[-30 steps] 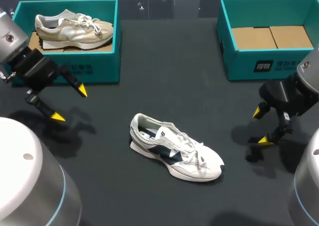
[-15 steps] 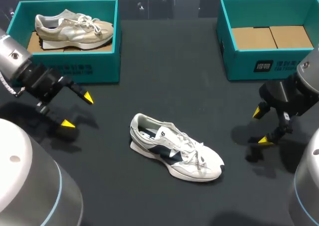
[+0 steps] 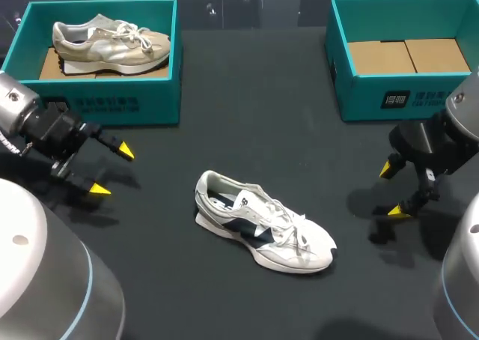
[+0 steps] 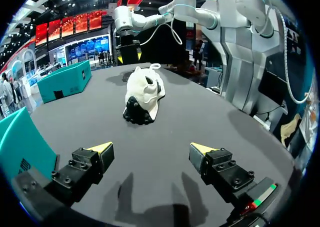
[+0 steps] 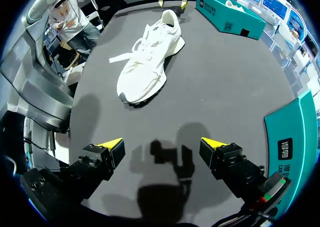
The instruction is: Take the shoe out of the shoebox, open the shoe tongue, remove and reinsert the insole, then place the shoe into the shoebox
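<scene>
A white shoe [image 3: 262,223] with dark navy panels lies on its sole in the middle of the black table, heel toward the left, toe toward the right. My left gripper [image 3: 111,170] hovers open to the shoe's left, nothing between its fingers; in the left wrist view the shoe [image 4: 143,95] lies well ahead of the gripper [image 4: 151,149], heel facing it. My right gripper [image 3: 394,189] stands open to the shoe's right, empty. In the right wrist view the shoe [image 5: 147,62] is ahead of the gripper [image 5: 162,144], toe end nearer. An empty teal shoebox [image 3: 400,96] sits at the back right.
A second teal shoebox [image 3: 105,102] at the back left holds a beige shoe [image 3: 108,42]. In the right wrist view that box [image 5: 229,13] shows far beyond the white shoe. Black tabletop [image 3: 247,123] stretches between the two boxes.
My left gripper has swung lower and toward the front of the table, its fingers now pointing right toward the shoe. The right arm and the shoe have kept still.
</scene>
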Controlling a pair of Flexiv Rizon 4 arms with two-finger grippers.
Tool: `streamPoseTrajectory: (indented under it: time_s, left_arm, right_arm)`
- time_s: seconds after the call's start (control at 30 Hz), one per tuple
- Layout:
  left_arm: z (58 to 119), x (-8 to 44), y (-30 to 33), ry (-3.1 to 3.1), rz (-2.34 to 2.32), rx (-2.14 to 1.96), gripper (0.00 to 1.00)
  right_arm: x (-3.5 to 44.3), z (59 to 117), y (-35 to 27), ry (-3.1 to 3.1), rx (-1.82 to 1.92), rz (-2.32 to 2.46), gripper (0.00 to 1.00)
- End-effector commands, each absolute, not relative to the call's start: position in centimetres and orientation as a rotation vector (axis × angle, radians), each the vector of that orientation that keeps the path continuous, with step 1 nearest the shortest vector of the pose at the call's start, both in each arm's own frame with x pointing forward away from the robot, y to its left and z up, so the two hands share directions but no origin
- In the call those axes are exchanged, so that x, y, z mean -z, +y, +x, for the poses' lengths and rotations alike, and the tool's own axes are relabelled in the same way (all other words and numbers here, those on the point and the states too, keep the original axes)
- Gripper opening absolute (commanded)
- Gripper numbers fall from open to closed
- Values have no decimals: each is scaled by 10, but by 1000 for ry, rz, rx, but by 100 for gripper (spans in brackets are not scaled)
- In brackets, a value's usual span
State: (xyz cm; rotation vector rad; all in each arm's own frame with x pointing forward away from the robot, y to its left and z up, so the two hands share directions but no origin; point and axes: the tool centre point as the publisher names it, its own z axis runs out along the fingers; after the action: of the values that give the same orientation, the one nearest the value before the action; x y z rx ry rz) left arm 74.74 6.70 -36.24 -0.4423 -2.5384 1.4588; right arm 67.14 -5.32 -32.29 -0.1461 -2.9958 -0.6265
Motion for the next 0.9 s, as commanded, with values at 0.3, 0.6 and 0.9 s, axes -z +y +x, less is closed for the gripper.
streamPoseTrajectory:
  time_s: [0.3, 0.6, 0.9]
  left_arm:
    - [723, 386, 80, -2557, -128, -1721, 100]
    - [722, 393, 75, -2580, -24, -1767, 100]
    - [727, 395, 59, -2558, -42, -1761, 100]
  right_arm:
    - [323, 670, -53, -2998, 626, -146, 100]
    - [323, 670, -53, -2998, 626, -146, 100]
    - [323, 670, -53, -2998, 626, -146, 100]
